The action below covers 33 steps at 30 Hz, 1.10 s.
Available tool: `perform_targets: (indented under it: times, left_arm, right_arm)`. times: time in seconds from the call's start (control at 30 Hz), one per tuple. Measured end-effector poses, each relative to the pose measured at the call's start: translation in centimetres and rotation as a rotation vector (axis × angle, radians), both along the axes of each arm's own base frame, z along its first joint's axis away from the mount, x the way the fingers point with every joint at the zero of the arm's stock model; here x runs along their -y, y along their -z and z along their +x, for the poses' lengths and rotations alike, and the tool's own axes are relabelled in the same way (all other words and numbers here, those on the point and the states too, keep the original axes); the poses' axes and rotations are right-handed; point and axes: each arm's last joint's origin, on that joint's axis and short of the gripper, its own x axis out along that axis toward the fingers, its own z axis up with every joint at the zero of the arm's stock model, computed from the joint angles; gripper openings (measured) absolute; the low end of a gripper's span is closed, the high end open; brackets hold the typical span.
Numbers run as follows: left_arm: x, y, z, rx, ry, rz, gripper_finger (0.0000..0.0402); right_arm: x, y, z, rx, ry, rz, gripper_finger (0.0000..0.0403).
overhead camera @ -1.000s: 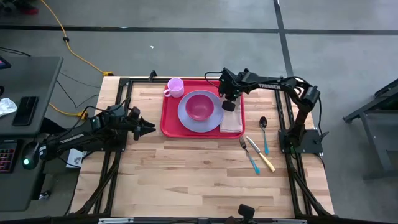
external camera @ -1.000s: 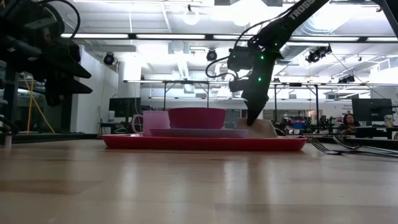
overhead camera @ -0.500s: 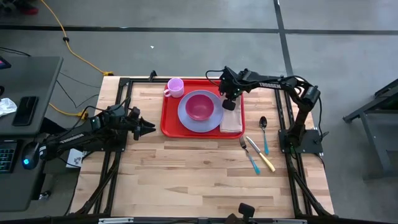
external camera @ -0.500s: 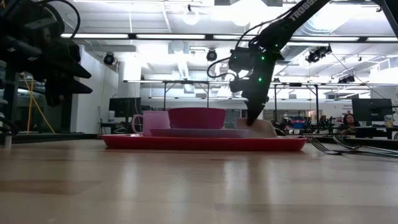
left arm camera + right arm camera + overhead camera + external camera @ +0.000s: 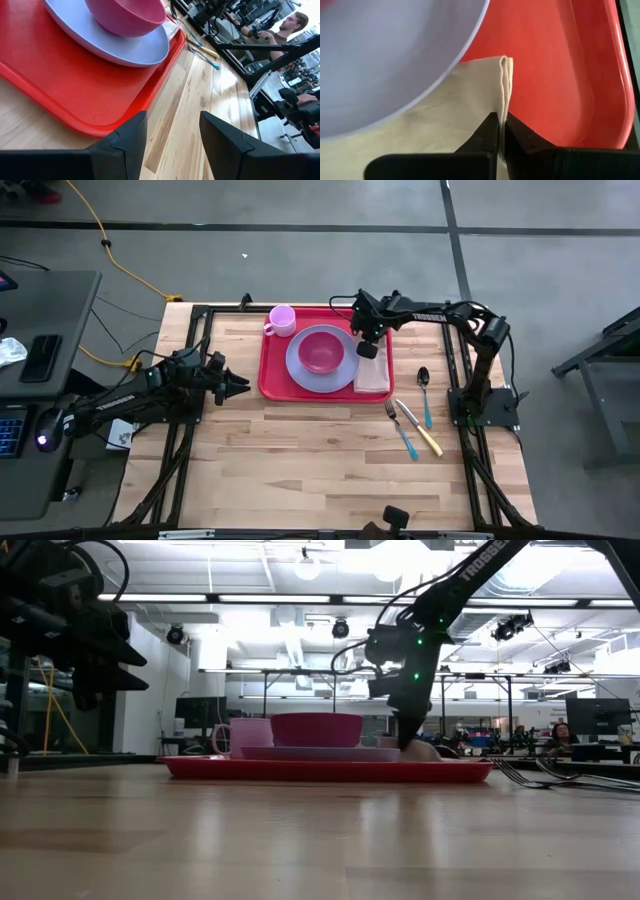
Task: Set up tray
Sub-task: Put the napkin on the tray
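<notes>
The red tray (image 5: 270,376) lies on the table's far middle. On it are a lavender plate (image 5: 300,364) with a pink bowl (image 5: 320,351), a pink cup (image 5: 281,320) at the far left corner and a beige folded napkin (image 5: 373,379) along the right side. My right gripper (image 5: 368,348) is over the napkin's far end, shut on it. My left gripper (image 5: 243,388) hovers open just left of the tray's near left corner (image 5: 100,131), touching nothing. My right gripper pinches the napkin's folded edge (image 5: 504,87) at its far end between the two fingers (image 5: 490,127), coming from above and pointing down. Several layers show in the fold. The rest of the napkin (image 5: 435,120) lies flat on the tray (image 5: 555,65), partly beside the plate's rim (image 5: 445,70).
A spoon (image 5: 424,378), a fork (image 5: 398,425) and a knife (image 5: 420,430) lie on the wood right of the tray. The near half of the table is bare wood. A person (image 5: 287,25) is in the room beyond the table.
My right gripper has sunk a little toward the tray, still shut on the napkin. The napkin's held end, which stood raised in the low view, now stands a little lower.
</notes>
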Motion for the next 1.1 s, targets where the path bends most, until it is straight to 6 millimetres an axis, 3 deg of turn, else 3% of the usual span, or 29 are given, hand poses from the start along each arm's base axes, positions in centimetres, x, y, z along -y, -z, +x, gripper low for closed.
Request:
perform_targets:
  times: [0.7, 1.1]
  left_arm:
    - [0.00, 0.00, 0.00, 0.000, 0.000, 0.000, 0.0211]
    - [0.00, 0.00, 0.00, 0.000, 0.000, 0.000, 0.0211]
  right_arm:
    - [-0.08, 0.04, -0.10, -0.002, -0.006, 0.022, 0.0003]
    - [-0.11, 0.05, -0.10, 0.001, -0.009, 0.029, 0.0073]
